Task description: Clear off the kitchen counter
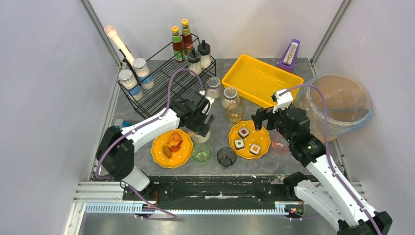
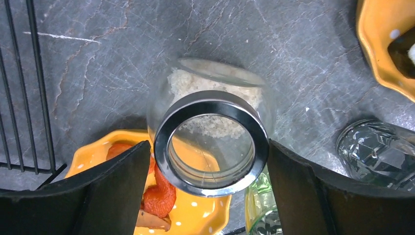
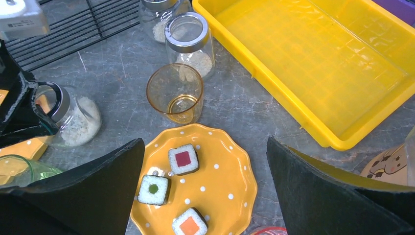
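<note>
the kitchen counter (image 2: 303, 63) is a broad flat slab with a dark-grey stone look, pale veins and fine scratches, lying under everything from the arm bases to the back wall. at its right edge sits a round translucent tub (image 1: 362, 117), beside it a rectangular glossy yellow plastic tray (image 3: 313, 63) with a gridded floor, and at the back left a black wire rack (image 1: 161, 90). near the front lies a scalloped orange plate (image 3: 230, 176) with white dots, carrying three square rice-edged sushi pieces (image 3: 183, 159). the left gripper (image 2: 209, 144) has its matte black fingers (image 2: 98, 196) spread wide to either side of a round clear glass jar (image 2: 211, 122) with a polished metal rim and white grains inside. they sit close against the rim, but whether they press it i cannot tell. the right gripper (image 3: 205, 142) hovers over the plate, jaws spread wide, holding nothing.
</note>
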Controlling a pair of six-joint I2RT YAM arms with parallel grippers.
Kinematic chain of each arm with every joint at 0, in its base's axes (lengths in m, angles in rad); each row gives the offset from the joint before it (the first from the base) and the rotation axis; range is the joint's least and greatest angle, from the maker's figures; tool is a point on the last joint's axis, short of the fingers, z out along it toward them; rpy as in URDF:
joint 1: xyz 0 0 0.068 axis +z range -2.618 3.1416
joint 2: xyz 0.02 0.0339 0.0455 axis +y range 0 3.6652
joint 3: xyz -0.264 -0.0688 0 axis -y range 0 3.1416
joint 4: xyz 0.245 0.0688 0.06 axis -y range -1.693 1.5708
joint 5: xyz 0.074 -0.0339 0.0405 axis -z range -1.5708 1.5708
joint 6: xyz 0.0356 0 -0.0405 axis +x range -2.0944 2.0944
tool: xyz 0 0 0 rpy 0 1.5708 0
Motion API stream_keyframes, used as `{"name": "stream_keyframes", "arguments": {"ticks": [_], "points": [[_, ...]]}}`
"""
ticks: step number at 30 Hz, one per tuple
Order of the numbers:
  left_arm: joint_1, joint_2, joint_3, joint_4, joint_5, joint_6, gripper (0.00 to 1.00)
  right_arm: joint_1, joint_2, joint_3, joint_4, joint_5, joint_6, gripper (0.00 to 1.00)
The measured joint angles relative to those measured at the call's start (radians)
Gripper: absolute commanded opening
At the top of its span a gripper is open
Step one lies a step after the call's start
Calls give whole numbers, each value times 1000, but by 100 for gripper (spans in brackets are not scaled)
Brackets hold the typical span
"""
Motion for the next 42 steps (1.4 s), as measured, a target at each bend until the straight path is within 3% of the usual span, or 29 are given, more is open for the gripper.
{"name": "stream_keyframes", "arguments": {"ticks": [2, 7, 10, 16, 22, 30, 36, 42], "points": [[6, 19, 1, 0, 10, 3, 83, 0, 6, 0, 0, 2, 0, 98], [11, 25, 16, -3, 31, 8, 52, 0, 6, 0, 5, 13, 0, 98], [11, 25, 22, -11, 34, 10, 39, 0, 7, 0, 7, 19, 0, 98], [24, 25, 119, -120, 37, 29, 24, 0, 26, 6, 7, 26, 0, 98], [93, 26, 450, -265, 53, 101, 17, 0, 39, 32, 5, 26, -2, 98], [257, 111, 923, -380, 61, 204, 17, 0, 39, 45, -4, 27, -1, 98], [371, 270, 1081, -426, 61, 283, 17, 0, 39, 61, -32, 34, -3, 98], [452, 398, 1106, -441, 117, 368, 17, 0, 44, 74, -61, 50, -5, 98]]}}
